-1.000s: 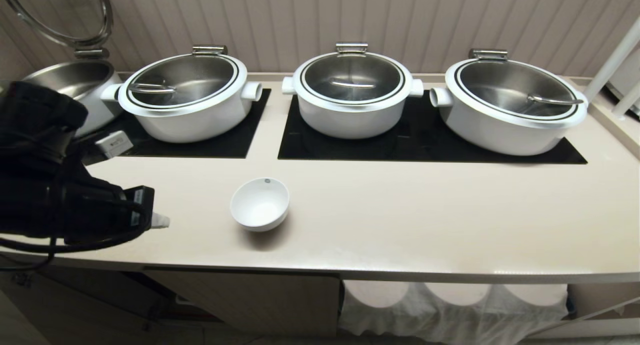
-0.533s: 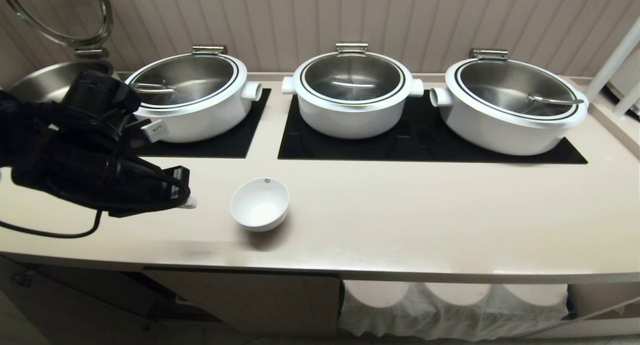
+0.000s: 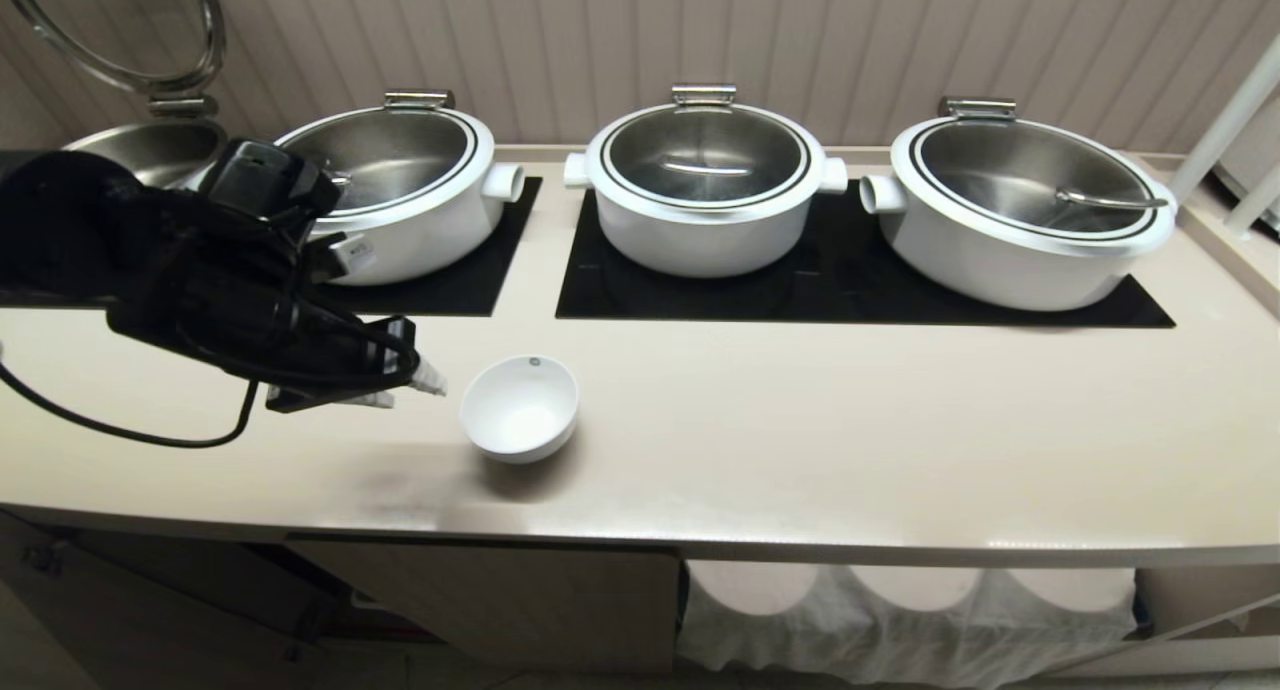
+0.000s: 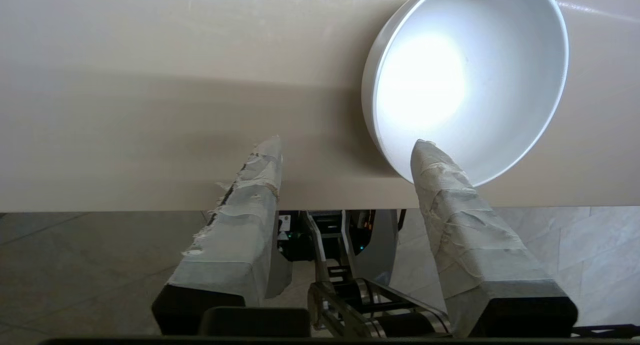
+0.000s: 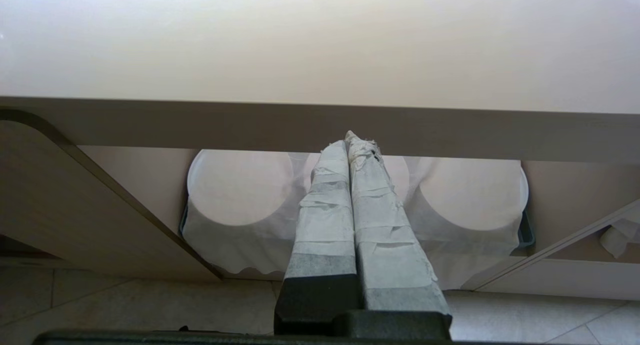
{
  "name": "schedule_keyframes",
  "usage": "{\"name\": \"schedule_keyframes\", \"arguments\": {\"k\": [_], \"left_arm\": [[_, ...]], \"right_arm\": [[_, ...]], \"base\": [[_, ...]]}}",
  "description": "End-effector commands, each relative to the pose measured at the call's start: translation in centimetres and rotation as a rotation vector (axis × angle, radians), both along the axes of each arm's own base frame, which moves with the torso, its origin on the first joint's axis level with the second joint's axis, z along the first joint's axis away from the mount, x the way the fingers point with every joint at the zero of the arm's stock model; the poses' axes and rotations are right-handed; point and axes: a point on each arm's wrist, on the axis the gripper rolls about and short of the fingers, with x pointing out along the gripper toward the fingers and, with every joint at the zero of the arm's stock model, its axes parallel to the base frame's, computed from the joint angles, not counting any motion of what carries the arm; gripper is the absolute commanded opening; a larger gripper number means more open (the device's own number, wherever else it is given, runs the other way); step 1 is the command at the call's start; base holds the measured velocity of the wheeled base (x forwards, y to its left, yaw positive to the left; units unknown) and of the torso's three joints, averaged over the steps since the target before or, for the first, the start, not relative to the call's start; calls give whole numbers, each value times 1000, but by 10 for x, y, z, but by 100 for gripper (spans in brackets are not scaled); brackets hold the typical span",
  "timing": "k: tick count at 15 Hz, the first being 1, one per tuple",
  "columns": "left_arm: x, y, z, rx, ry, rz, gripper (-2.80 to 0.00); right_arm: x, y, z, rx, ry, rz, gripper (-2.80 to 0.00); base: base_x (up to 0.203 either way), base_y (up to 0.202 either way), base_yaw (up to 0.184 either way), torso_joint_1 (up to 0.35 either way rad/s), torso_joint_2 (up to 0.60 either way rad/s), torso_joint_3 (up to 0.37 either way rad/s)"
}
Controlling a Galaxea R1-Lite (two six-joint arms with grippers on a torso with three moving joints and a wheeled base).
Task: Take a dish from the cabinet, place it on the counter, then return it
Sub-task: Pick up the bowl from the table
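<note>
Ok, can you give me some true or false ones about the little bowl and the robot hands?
1. The small round white ceramic bowl sits upright on the cream-beige counter. True.
2. The left gripper is clamped on the bowl. False: its taped fingers are apart, holding nothing.
3. All four big white pots have closed lids. False: the far-left pot is open.
4. The right gripper is shut, below the counter. True.

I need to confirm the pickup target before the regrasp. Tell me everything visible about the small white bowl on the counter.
The bowl is small, round, plain glossy white, seemingly ceramic, with a small dark mark inside near the far rim. It stands upright and empty on the counter, near its front edge. The left end effector is open beside it; contact cannot be confirmed.
</note>
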Motion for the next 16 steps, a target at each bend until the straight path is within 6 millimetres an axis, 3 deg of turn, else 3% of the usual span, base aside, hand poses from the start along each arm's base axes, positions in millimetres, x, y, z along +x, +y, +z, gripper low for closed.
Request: {"name": "schedule_keyframes", "arguments": {"k": [1,8,16], "left_arm": [[9,-5,-5,1,15,-10,0],[45,-17,-13,0,12,-22,0],[64,-37,-30,12,48,-66,0]], "right_arm": [[0,0,0,0,-1,-1,-280],[0,0,0,0,-1,-1,-280],[0,0,0,0,-1,1,-280]], "base": [[0,0,0,0,0,0],[0,0,0,0,0,0],[0,0,0,0,0,0]]}}
